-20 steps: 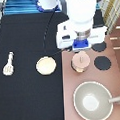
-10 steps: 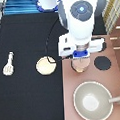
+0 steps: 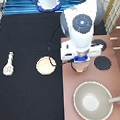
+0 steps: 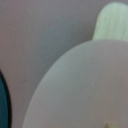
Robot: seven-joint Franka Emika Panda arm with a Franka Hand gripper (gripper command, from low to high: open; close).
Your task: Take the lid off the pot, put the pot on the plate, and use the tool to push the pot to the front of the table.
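exterior view: my gripper [image 3: 81,60] hangs low over the pinkish-brown stove [image 3: 72,83], at the stove's edge nearest the exterior view's left, directly above the pot [image 3: 80,67]. only a tan sliver of the pot shows under my hand, on the side toward the exterior view's bottom. my white arm covers the rest, so i cannot tell whether my grip is closed or loose, nor whether the lid is on the pot. 1 black burner [image 3: 102,63] lies just beside the pot toward the exterior view's right. the large grey-beige sink basin lies toward the exterior view's bottom, apart from the pot, its faucet reaching over it from the exterior view's right.

on the black table [image 3: 27,100] the cream plate [image 3: 45,65] lies bare, near the stove's edge and on the exterior view's left of the pot, not touching it. the tool [image 3: 9,63] lies flat well apart from the plate, further toward the exterior view's left, its slotted head toward the exterior view's bottom.

wrist view: a broad pale rounded surface [image 4: 85,85] fills most of the picture from very close, with 1 cream tab [image 4: 112,20] jutting from its edge. this may be the pot with 1 of its side tabs, though i cannot be sure. the pinkish stove top shows behind it
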